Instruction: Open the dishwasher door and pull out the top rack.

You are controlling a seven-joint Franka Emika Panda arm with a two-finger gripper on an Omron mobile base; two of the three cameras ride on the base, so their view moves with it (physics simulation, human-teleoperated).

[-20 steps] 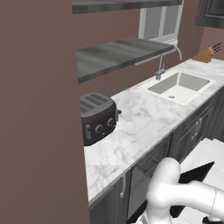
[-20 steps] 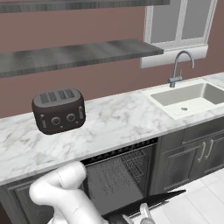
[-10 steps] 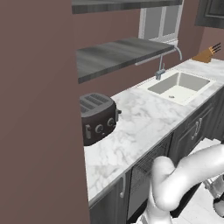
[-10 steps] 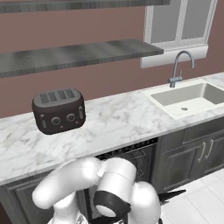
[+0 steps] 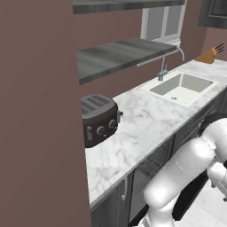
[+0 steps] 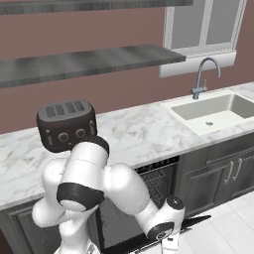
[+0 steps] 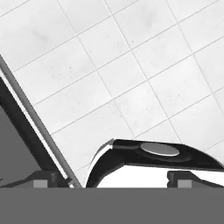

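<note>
The dishwasher door [image 6: 196, 222] hangs far down, its black edge jutting out over the floor. In the hand view the black panel [image 7: 12, 127] fills the left side, with the silver bar handle [image 7: 39, 124] running diagonally along it. My gripper [image 7: 111, 179] is open, fingers wide apart; the bar ends just inside the left fingertip [image 7: 43, 177]. Seen from the right base, the gripper [image 6: 170, 244] hangs low at the door's outer edge. The grey wire top rack [image 6: 158, 181] sits inside the open cavity [image 5: 153, 165], under the counter.
A black toaster [image 6: 66, 124] stands on the marble counter [image 6: 134, 131]. A sink [image 6: 218, 109] with a tap lies to the right, above dark cabinet doors [image 6: 211, 181]. White floor tiles [image 7: 144, 65] spread below the hand. A knife block [image 5: 210, 54] stands far along the counter.
The arm has swung upward and outward, its elbow now rising in front of the counter. The door has hardly moved, and the arm now hides part of the wire rack.
</note>
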